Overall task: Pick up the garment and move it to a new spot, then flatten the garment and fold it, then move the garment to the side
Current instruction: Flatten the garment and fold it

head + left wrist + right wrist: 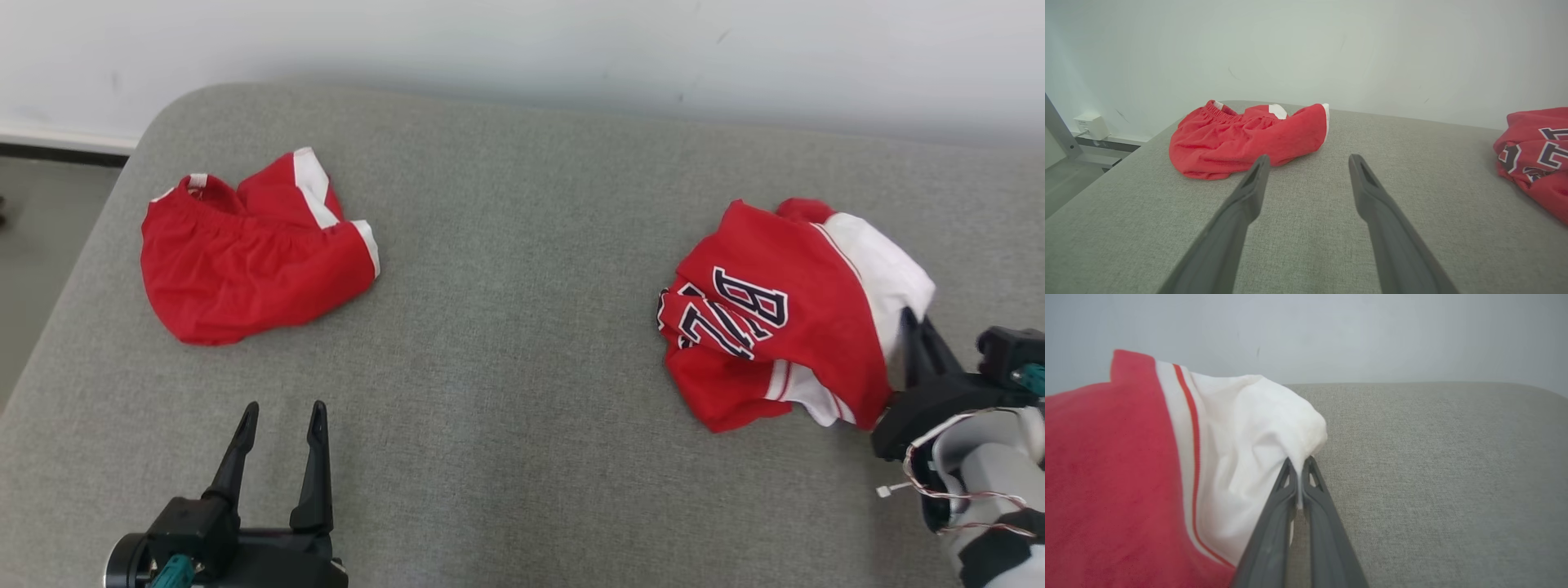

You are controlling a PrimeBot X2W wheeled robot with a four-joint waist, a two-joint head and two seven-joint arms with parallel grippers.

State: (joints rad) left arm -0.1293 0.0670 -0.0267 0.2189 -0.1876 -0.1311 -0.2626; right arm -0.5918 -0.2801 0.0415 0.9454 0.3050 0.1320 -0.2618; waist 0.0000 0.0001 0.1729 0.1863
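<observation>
Right gripper (1299, 467) pinched shut on the white edge of the jersey (767, 318), at the right of the worktop (522, 457); left gripper (282, 412) open, idle. Lift straight up (slowly) lest the thin fold slip.

Left pincer (283, 406): two long, dark, tapering fingers (1241, 216), matte charcoal, a slotted cut-out near each tip.
Left base (204, 527): black blocky housing, a rounded grey-rimmed barrel on one side, a teal fitting (173, 572).
Right pincer (1299, 459): same slim dark fingers, triangular openings just behind the tips.
Right base (939, 400): black angular mount, a small teal part (1033, 377) beside it.
Forearm (992, 453): pale grey smooth shell, black cuff (998, 557).
Wires (939, 494): thin red-and-white twisted strands, a small white plug (884, 491).
</observation>
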